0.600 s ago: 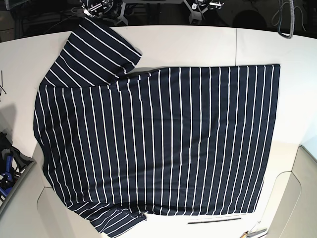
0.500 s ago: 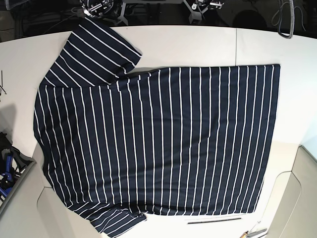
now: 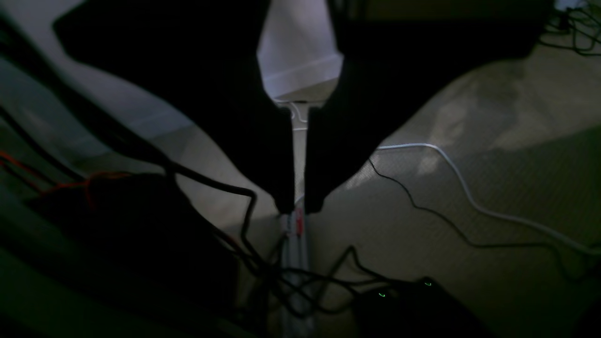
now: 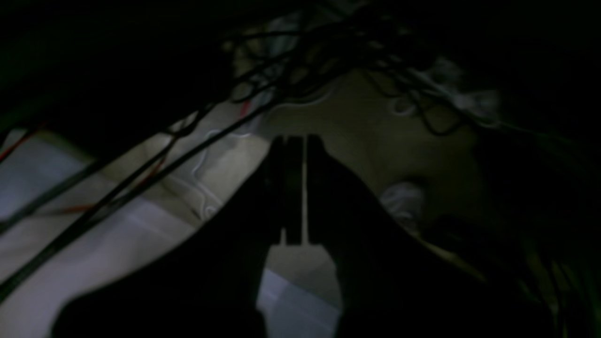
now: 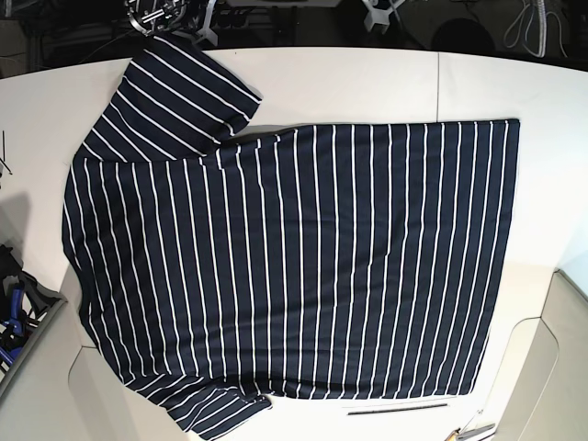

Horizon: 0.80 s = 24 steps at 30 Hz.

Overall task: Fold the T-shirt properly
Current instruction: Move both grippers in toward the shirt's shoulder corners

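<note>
The T-shirt [image 5: 294, 266] is found spread flat and unfolded on the white table [image 5: 367, 83], its hem toward the right of the base view and its collar end toward the left. The near sleeve is seen at the lower left, at the table edge; the far sleeve is laid out at the upper left. No fold is observed, so the task is judged to be at its opening step.

Farther back, beyond the far table edge, both arms are moving clear of the cloth. The left gripper [image 3: 295, 206] is seen with its jaws nearly together, nothing held. The right gripper [image 4: 295, 141] is likewise drawn together and empty.

For the next move, both grippers would need to be opened and brought down onto an edge of the shirt.
</note>
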Available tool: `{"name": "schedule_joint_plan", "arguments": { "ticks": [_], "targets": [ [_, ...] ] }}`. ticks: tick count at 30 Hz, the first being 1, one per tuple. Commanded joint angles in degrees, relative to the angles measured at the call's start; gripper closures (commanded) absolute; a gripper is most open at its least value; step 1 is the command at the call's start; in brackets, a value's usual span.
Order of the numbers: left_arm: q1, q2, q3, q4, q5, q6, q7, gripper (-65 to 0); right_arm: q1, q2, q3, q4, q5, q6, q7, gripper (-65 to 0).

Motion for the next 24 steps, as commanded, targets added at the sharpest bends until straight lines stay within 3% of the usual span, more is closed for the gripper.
{"name": "schedule_joint_plan", "arguments": {
  "ticks": [1,7,14,20,24],
  "targets": [
    [1.60,-0.85,0.00,2.21,-0.68,-0.39,-0.39,-4.3,-0.85,0.72,-0.07,0.59,0.68,1.33,0.13,-0.8],
    [10.21,-3.74,-1.42,13.70,-1.66,-0.39,-0.37,-4.3,-7.43,3.52,-0.07,6.40,7.39,1.79,0.13,-0.8],
    [21.35,-4.24,-13.09,25.42,-1.68,-0.50,-0.35,-4.3,-19.63,8.31,-0.07,21.81,15.45,3.34,0.11,-0.8],
    [30.80,-4.24,-21.22,38.01,-7.54,-6.56,3.82,-4.3,-30.18,12.72,-0.07,38.82,20.35,3.34,0.07,-0.8],
    [36.89,-4.24,-24.06,47.63,-11.58,-7.08,6.86,-4.3,-36.85,15.39,0.39,50.88,23.32,3.39,-1.51,-0.8]
  ]
}}
